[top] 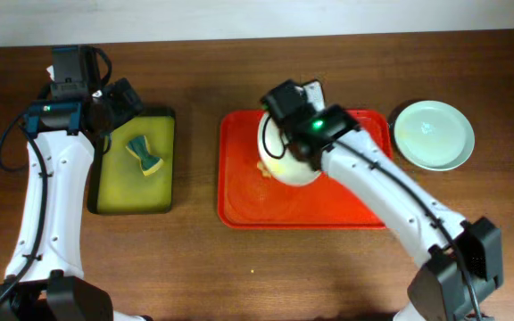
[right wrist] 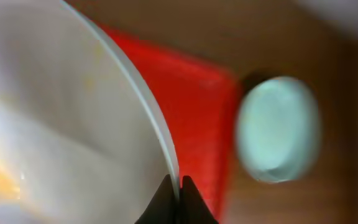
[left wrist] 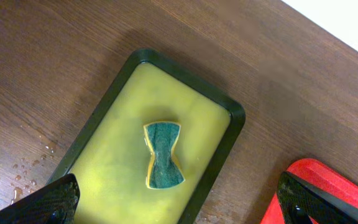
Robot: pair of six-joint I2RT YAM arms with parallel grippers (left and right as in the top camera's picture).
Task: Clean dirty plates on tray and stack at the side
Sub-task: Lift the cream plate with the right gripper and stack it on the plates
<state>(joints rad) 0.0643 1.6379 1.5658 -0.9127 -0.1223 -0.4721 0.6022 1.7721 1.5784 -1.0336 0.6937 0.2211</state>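
The red tray (top: 239,201) lies in the middle of the table. My right gripper (top: 279,125) is shut on the rim of the white plate (top: 291,165) and holds it tilted over the tray. In the right wrist view the fingertips (right wrist: 176,186) pinch the plate's edge, and the plate (right wrist: 61,124) has yellow smears at lower left. A pale green plate (top: 432,134) lies on the table to the right of the tray; it also shows in the right wrist view (right wrist: 278,127). No pale blue plate is in view. My left gripper (left wrist: 179,211) is open and empty above the yellowish tray.
A black-rimmed yellowish tray (top: 114,192) at the left holds a green and yellow sponge (top: 144,153), which also shows in the left wrist view (left wrist: 162,154). Water drops lie on the wood beside that tray (left wrist: 17,171). A yellow smear lies on the red tray (top: 263,168).
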